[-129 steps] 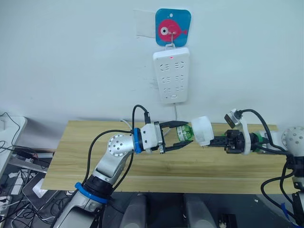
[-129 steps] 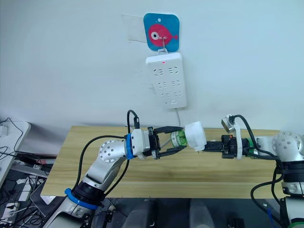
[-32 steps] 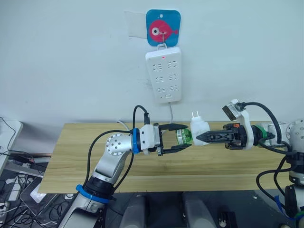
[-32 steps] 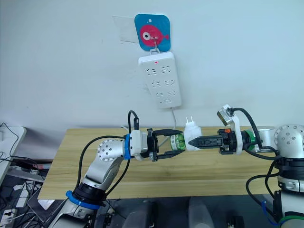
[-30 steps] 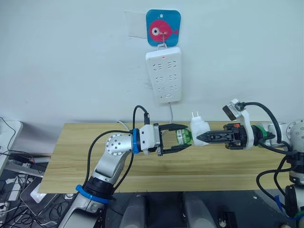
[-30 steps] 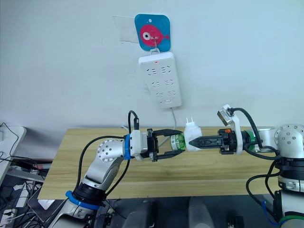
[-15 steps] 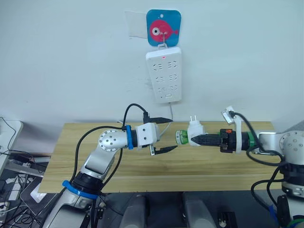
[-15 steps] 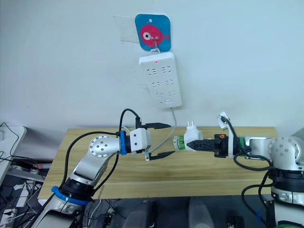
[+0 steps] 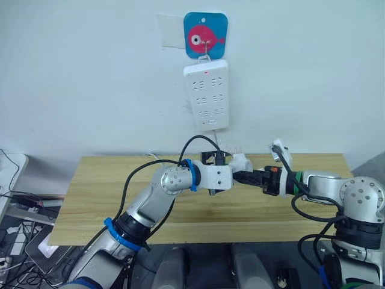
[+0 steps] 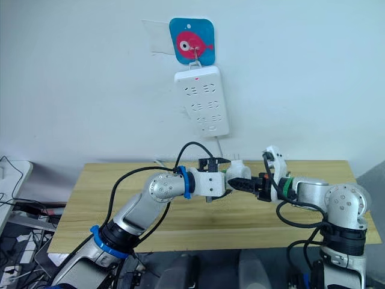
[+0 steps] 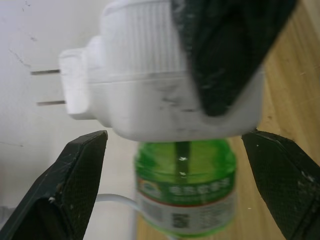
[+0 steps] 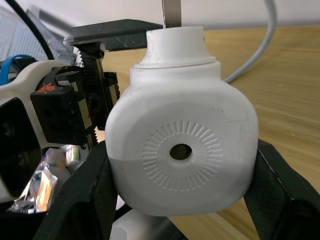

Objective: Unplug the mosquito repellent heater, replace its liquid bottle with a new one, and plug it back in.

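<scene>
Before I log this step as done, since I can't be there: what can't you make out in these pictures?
- Bottle seating: the heater covers its neck in the left wrist view.
- Bottle label: blurred there.
- Left gripper: open around the bottle; contact not visible.
- Right gripper: shut on the heater; the heater's body hides the fingertips in the right wrist view.

Matt white plastic heater (image 12: 181,150), glossy green bottle (image 11: 185,187), light wood-grain table (image 9: 271,211)

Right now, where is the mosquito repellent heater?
The mosquito repellent heater hangs above the middle of the wooden table, below the power strip, clamped in the right pincer.
</scene>
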